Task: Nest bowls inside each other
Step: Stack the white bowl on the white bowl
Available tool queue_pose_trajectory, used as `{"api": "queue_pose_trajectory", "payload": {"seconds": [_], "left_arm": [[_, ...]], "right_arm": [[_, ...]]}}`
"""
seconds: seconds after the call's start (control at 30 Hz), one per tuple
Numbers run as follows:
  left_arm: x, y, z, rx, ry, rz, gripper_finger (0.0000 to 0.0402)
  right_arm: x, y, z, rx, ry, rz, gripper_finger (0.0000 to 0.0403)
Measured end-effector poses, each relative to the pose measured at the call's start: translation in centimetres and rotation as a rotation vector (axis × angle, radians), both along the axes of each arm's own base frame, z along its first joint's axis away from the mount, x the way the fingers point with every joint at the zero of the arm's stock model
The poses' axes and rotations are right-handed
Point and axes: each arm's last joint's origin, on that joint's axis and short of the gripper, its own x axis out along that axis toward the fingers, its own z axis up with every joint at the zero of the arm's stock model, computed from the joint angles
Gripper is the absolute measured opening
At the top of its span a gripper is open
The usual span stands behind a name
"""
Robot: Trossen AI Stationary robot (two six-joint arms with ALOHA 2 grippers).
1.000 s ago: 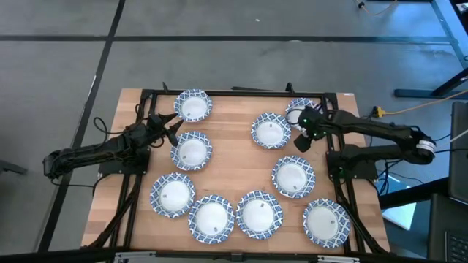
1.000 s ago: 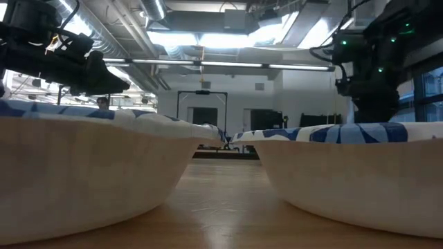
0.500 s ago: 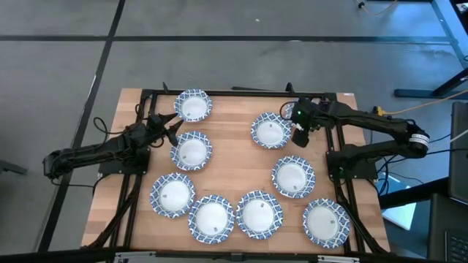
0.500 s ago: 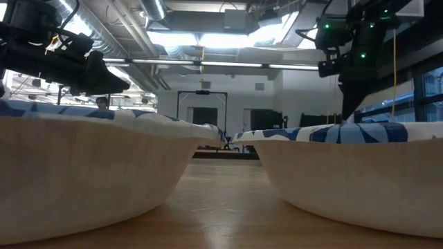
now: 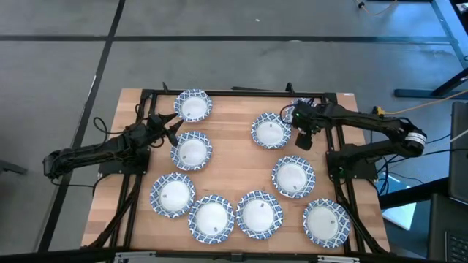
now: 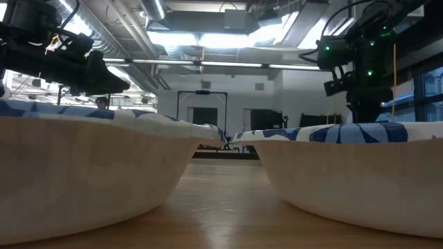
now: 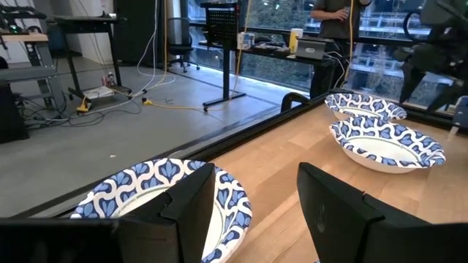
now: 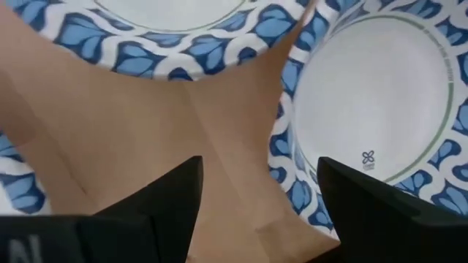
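Seen from overhead, a wooden counter [image 5: 234, 157] fills the middle of the frame on a grey floor, with a dark arm reaching in from each side.

Nine small round bowls, white inside with blue-and-white patterned rims, lie spread over the counter, none visibly nested:
- One bowl [image 5: 193, 106] sits in the upper left, with a second bowl [image 5: 191, 151] just below it.
- A bowl [image 5: 270, 131] sits upper centre-right. Another bowl [image 5: 292, 107] near the upper right corner is mostly hidden under the right arm.
- A bowl [image 5: 293, 176] lies right of centre.
- Along the lower edge, from left to right, lie a bowl [image 5: 172, 195], a bowl [image 5: 212, 219], a bowl [image 5: 258, 214] and a bowl [image 5: 326, 223]. The middle two look to touch.

The left gripper [image 5: 174, 128] is at the left of the frame, between the two upper-left bowls and close to both. Its wrist camera shows the jaws spread apart with nothing between them, a patterned bowl [image 7: 164, 196] just behind them and two more farther off.

The right gripper [image 5: 303, 139] is in the upper right of the frame, just beside the right rim of the upper centre-right bowl. Its wrist camera looks straight down on bare wood between two bowl rims, with the jaws spread wide and holding nothing.

From counter height, two bowl walls fill the foreground: one bowl [image 6: 90, 173] at left and one bowl [image 6: 353, 169] at right. The two arms hang dark above them, against a bright room with ceiling lights.
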Motion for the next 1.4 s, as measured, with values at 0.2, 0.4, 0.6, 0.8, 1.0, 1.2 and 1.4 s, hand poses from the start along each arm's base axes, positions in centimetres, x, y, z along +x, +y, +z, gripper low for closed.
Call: {"api": "queue_pose_trajectory", "payload": {"seconds": [0.2,0.4,0.6,0.8,1.0,1.2,1.4], "left_arm": [[0.0,0.0,0.0,0.000,0.001,0.000,0.0190],[0.0,0.0,0.0,0.000,0.001,0.000,0.0190],[0.0,0.0,0.0,0.000,0.001,0.000,0.0190],[0.0,0.0,0.0,0.000,0.001,0.000,0.0190],[0.0,0.0,0.0,0.000,0.001,0.000,0.0190],[0.0,0.0,0.0,0.003,0.003,0.000,0.0190],[0.0,0.0,0.0,0.003,0.004,0.000,0.0190]], "right_arm": [[0.2,-0.7,-1.0,0.007,0.064,-0.029,0.0262],[1.1,-1.4,-2.8,0.022,0.131,-0.006,0.0230],[1.8,-1.8,-3.8,0.020,0.132,0.013,0.0190],[1.8,-1.9,-3.8,0.010,0.140,0.013,0.0147],[1.6,-2.2,-3.8,0.009,0.140,-0.005,0.0096],[1.4,-2.5,-3.8,0.009,0.140,-0.021,0.0040],[1.3,-2.7,-3.8,0.012,0.137,-0.032,0.0007]]}}
